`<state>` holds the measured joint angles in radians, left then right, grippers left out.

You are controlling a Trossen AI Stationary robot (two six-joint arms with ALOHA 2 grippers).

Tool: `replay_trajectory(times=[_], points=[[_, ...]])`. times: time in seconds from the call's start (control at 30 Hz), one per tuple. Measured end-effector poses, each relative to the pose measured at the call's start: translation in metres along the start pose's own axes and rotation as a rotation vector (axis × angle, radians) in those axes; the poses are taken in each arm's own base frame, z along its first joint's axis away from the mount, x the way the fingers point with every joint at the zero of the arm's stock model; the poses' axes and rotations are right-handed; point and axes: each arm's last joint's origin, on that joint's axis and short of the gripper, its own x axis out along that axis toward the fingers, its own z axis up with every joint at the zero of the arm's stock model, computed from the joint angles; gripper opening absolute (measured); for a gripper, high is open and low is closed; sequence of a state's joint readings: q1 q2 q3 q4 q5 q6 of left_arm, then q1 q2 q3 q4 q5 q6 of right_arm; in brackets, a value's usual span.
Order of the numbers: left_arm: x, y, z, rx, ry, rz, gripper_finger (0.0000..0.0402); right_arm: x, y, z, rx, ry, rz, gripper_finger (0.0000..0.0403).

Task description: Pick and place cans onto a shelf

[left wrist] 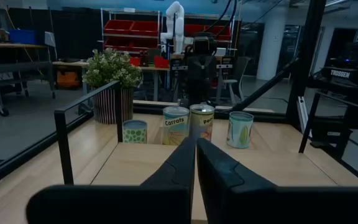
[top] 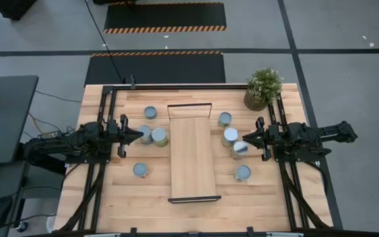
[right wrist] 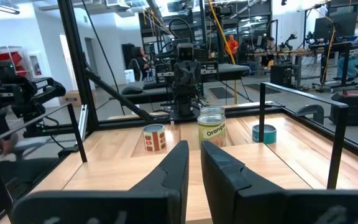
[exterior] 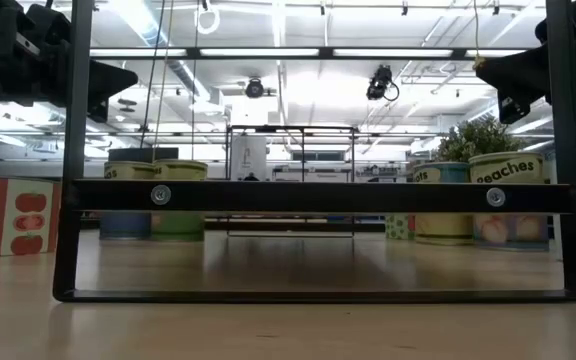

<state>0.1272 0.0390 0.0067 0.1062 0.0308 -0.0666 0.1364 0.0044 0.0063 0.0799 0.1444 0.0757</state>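
Both tools empty, fingers together: left tool (top: 139, 134), right tool (top: 247, 138). Shelf (top: 191, 158) bare between them. Cans (top: 159, 137) on counter (top: 124, 197), just ahead of each tool. Rigid, smooth, likely slippery; you grip mid-wall.

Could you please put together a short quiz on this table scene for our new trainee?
1. How many cans stand on the left arm's side of the shelf?
2. True or false: a can already stands on the shelf.
3. Which holds a can: the left gripper or the right gripper? A) left B) right C) neither

Key: 1. four; 2. false; 3. C
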Motion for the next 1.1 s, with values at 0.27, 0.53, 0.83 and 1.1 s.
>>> replay_trajectory(times=[0.27, 0.53, 0.83, 1.1], points=[[0.0, 0.0, 0.0, 0.0, 0.0, -0.001, 0.0023, 0.0, 0.0, 0.0, 0.0, 0.0, 0.0, 0.0051], [-0.001, -0.001, 0.01, 0.002, -0.108, -0.008, 0.0023, -0.001, -0.004, 0.013, -0.131, -0.13, -0.134, 0.0051], [-0.005, -0.002, 0.031, -0.044, -0.326, -0.032, 0.0023, -0.013, -0.012, 0.045, 0.097, -0.491, -0.369, 0.0051], [-0.005, -0.002, 0.03, -0.055, -0.32, -0.033, 0.0023, -0.004, -0.019, 0.024, -0.017, -0.247, -0.511, 0.0051]])
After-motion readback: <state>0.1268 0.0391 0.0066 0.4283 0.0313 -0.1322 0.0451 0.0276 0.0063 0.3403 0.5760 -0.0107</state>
